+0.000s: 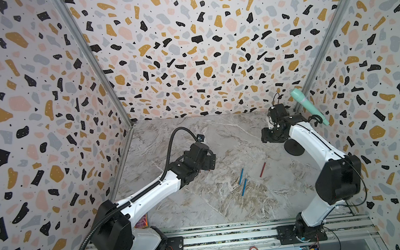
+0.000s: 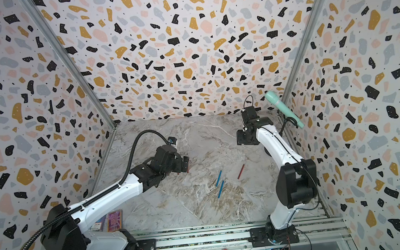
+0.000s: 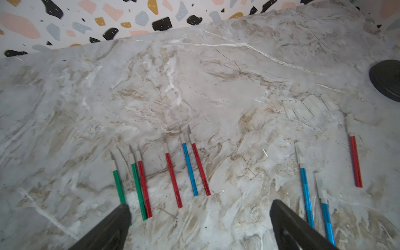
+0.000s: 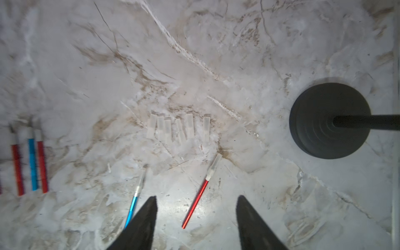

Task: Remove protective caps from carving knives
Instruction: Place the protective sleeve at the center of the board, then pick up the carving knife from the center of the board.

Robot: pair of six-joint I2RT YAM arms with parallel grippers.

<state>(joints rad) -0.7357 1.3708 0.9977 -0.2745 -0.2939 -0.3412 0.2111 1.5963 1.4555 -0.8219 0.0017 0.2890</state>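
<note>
Nine carving knives (image 3: 190,168) on marble table (image 3: 194,75), left hand (image 3: 199,204) spread wide, right hand (image 4: 197,197) released, both empty

Carving knives (image 3: 173,179): ahead of the left gripper (image 3: 200,205), shafts green, green, red, red, blue, red; outside one finger (image 3: 290,225), two blue, one red. Caps (image 4: 179,128) ahead of the right gripper (image 4: 197,197): translucent white. Table (image 1: 220,138): grey-white marble, tan-veined; walls (image 1: 187,45): terrazzo print flecked black, ochre, pink, blue-grey.

Terrazzo-patterned walls (image 1: 187,45), veined grey marble tabletop (image 1: 231,132)
</note>
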